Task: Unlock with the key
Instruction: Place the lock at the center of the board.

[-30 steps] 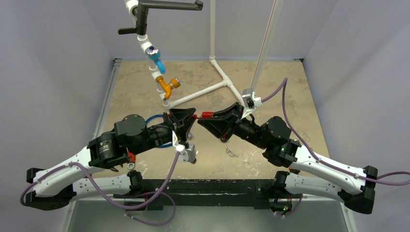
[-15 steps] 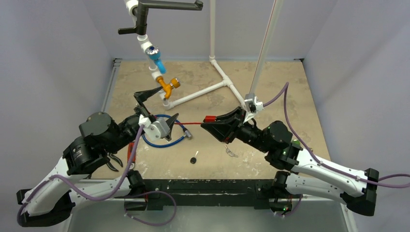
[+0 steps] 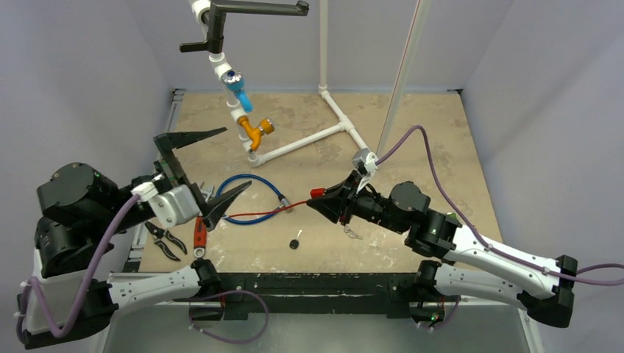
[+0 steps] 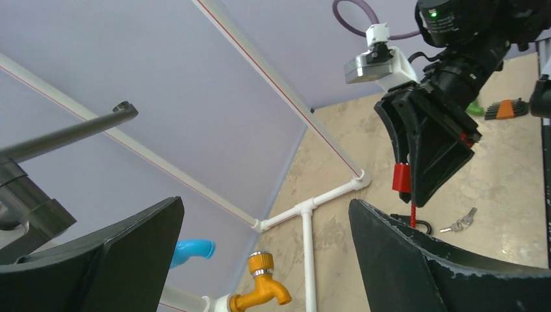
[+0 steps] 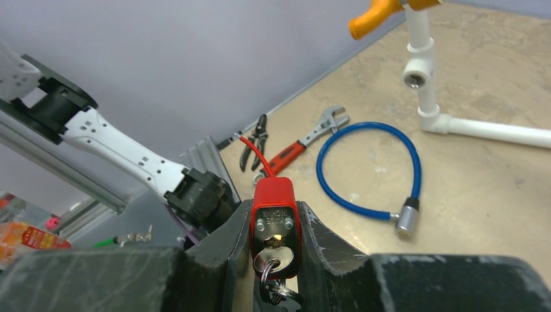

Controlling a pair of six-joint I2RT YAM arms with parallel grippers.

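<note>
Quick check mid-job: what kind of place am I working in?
Probably a lab test cell: plain walls box in the table, a mock PVC pipe rig with an orange tap stands on it, and pliers and an adjustable wrench lie loose.

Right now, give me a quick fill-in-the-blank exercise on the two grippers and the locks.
The right gripper is shut on the ___ padlock.
The left gripper is ___ and holds nothing.
The ___ cable lock lies on the table.
Missing words: red; open; blue.
</note>
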